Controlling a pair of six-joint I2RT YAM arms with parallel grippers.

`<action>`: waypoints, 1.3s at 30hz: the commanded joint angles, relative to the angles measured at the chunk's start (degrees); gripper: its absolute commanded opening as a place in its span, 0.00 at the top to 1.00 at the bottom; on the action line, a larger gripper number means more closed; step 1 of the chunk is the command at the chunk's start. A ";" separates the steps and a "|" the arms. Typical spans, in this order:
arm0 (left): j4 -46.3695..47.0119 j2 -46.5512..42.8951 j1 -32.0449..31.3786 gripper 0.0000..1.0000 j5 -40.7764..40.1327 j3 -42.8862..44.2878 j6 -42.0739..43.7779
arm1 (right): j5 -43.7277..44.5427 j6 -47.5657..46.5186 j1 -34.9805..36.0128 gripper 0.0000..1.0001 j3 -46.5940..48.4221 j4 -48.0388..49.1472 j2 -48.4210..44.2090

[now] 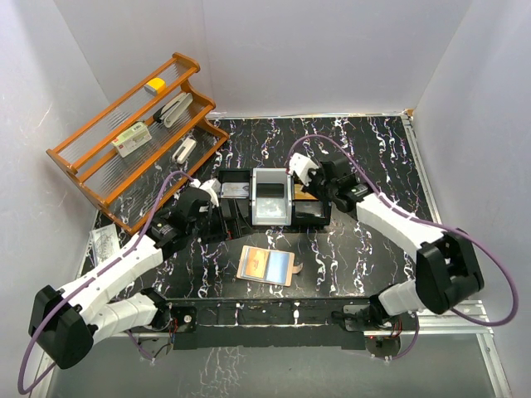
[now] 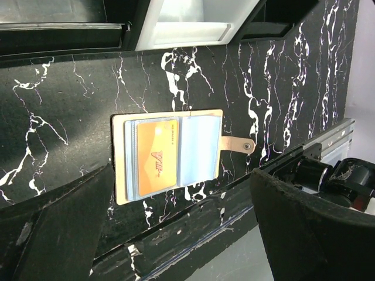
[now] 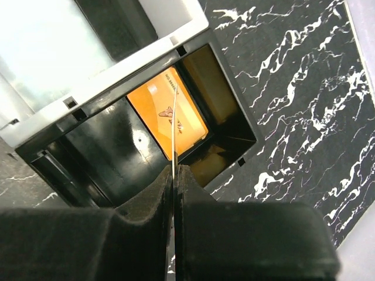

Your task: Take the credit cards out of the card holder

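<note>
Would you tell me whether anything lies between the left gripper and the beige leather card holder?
Nothing visible does: only bare black marbled table separates the open left gripper from the beige leather card holder, which lies open, orange card showing.

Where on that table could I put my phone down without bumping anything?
Bare mat lies behind the tray, toward the back wall, and between the card holder and the right arm. It is crowded at the tray, where the left gripper and right gripper sit, and at the orange rack on the left.
</note>
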 commanded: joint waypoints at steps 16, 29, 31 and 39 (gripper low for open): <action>-4.25 1.04 0.50 0.01 -1.93 3.90 4.44 | 6.47 -11.57 0.42 1.00 4.61 14.82 14.97; -6.63 -1.14 0.58 0.01 -3.37 4.53 4.87 | 1.70 -15.70 0.58 0.89 7.05 8.69 20.95; -6.61 -1.36 0.59 0.01 -3.49 4.62 4.90 | 0.94 -15.90 0.53 0.87 7.06 7.66 20.99; -6.50 -1.50 0.59 0.01 -2.82 4.11 4.59 | 0.84 -16.46 0.61 0.68 7.69 6.57 24.24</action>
